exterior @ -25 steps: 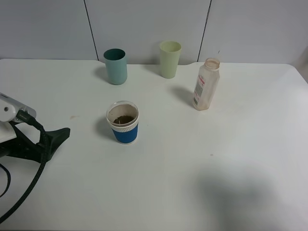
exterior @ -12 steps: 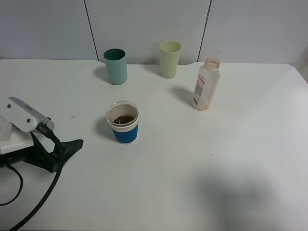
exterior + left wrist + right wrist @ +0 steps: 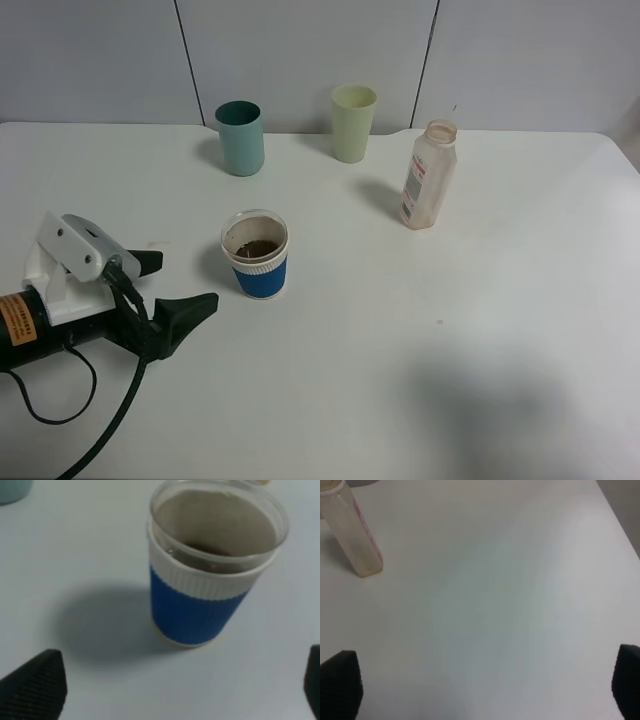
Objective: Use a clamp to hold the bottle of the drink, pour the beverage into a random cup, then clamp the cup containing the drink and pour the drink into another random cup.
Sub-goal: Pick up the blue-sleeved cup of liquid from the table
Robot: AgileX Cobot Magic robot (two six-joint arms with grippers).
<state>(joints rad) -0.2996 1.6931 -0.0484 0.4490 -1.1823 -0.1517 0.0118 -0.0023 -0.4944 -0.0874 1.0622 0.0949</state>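
The short blue cup (image 3: 256,256) with its white ribbed band stands mid-table and holds brown beverage (image 3: 207,549). My left gripper (image 3: 184,282) hovers just left of it, open, fingers apart and empty; in the left wrist view the cup (image 3: 200,605) sits ahead of the gripper (image 3: 172,690). Upright at the back right is the clear bottle (image 3: 429,176), which looks empty. The dark teal tumbler (image 3: 240,138) is at the back left. My right gripper (image 3: 482,685) is open over bare table, with the bottle (image 3: 356,537) off to one side, and is out of the high view.
A pale yellow-green tumbler (image 3: 353,122) stands at the back beside the teal one. The left arm's black cable (image 3: 110,430) trails over the table's front left. The white table (image 3: 450,330) ends at a grey wall behind.
My left arm has moved right across the table, bringing its open gripper close to the blue cup. The cups and the bottle have not moved.
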